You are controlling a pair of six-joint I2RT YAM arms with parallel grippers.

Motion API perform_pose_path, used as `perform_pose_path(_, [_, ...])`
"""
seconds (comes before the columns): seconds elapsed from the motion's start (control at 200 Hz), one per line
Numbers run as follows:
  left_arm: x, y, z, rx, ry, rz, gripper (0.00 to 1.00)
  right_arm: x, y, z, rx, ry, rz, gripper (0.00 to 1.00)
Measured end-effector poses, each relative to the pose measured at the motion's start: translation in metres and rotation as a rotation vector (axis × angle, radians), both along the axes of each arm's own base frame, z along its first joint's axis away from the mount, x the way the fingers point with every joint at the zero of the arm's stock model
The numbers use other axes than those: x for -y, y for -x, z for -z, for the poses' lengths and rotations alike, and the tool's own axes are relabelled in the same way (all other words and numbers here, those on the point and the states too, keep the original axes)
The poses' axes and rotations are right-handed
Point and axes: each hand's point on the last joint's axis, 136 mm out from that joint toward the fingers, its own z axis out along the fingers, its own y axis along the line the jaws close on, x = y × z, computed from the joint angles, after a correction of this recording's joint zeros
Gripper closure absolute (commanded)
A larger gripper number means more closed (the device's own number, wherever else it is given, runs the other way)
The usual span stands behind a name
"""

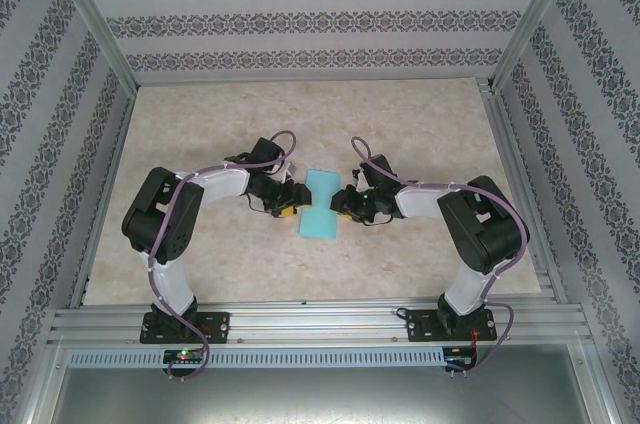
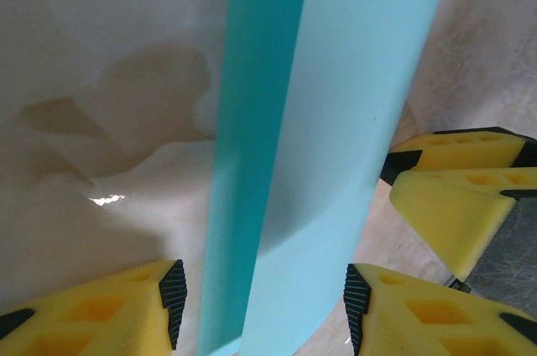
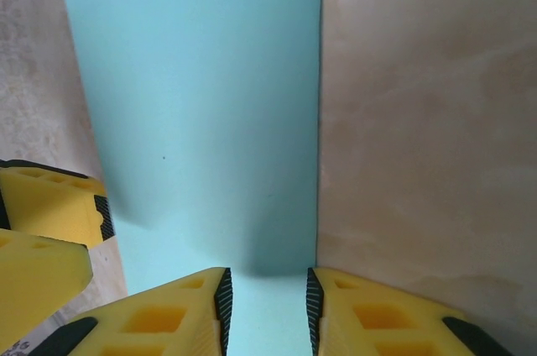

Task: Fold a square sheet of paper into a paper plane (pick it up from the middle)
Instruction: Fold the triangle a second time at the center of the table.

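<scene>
Jaws of the left gripper (image 2: 262,301) stand open, one yellow finger on each side of the sheet (image 2: 336,121), which runs between them as a long turquoise strip. The strip has a darker, shaded band along its left side and a paler band on its right. A thin gap shows between each black pad and the paper. The right gripper (image 3: 267,297) faces it from the other side. Its jaws are open only narrowly, poised over the sheet's near edge with turquoise showing in the gap, and I cannot tell whether they touch the paper. Seen from above, both grippers meet at the middle of the table (image 1: 420,114), with the sheet lying between them, long sides running away from the arm bases and partly covered by the grippers at its middle. The tabletop is pale, marbled beige, and patterned walls enclose it on three sides.
</scene>
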Motion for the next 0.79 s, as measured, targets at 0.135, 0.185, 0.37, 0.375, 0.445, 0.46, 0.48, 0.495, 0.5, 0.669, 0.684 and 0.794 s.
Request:
perform_pose_path(0.135, [0.003, -0.002, -0.004, 0.004, 0.015, 0.005, 0.45, 0.0, 0.0, 0.0, 0.003, -0.002, 0.0, 0.68])
perform_pose_path(0.185, [0.004, -0.004, -0.004, 0.005, 0.019, 0.006, 0.45, 0.0, 0.0, 0.0, 0.003, -0.002, 0.0, 0.68])
perform_pose_path(0.37, [0.008, -0.006, -0.002, -0.013, 0.033, 0.009, 0.45, 0.0, 0.0, 0.0, 0.004, -0.002, 0.0, 0.68])
perform_pose_path(0.375, [0.009, -0.006, -0.002, -0.014, 0.033, 0.008, 0.45, 0.0, 0.0, 0.0, 0.004, -0.002, 0.0, 0.68])
perform_pose_path(0.445, [0.01, -0.005, 0.001, -0.025, 0.031, 0.008, 0.44, 0.0, 0.0, 0.0, 0.003, -0.002, 0.0, 0.68])
perform_pose_path(0.46, [0.01, -0.005, 0.002, -0.027, 0.031, 0.008, 0.44, 0.0, 0.0, 0.0, 0.003, -0.002, 0.0, 0.68])
perform_pose_path(0.48, [0.01, -0.005, 0.003, -0.028, 0.03, 0.008, 0.44, 0.0, 0.0, 0.0, 0.003, -0.002, 0.0, 0.68])
perform_pose_path(0.495, [0.011, -0.005, 0.003, -0.03, 0.029, 0.009, 0.44, 0.0, 0.0, 0.0, 0.003, -0.002, 0.0, 0.68])
perform_pose_path(0.5, [0.011, -0.005, 0.004, -0.031, 0.029, 0.009, 0.44, 0.0, 0.0, 0.0, 0.003, -0.002, 0.0, 0.68])
perform_pose_path(0.669, [0.012, -0.006, 0.004, -0.034, 0.031, 0.008, 0.46, 0.0, 0.0, 0.0, 0.003, -0.002, 0.0, 0.68])
perform_pose_path(0.684, [0.012, -0.007, 0.004, -0.033, 0.032, 0.008, 0.47, 0.0, 0.0, 0.0, 0.004, -0.002, 0.0, 0.68])
perform_pose_path(0.794, [0.014, -0.007, 0.004, -0.033, 0.034, 0.007, 0.53, 0.0, 0.0, 0.0, 0.003, -0.002, 0.0, 0.68])
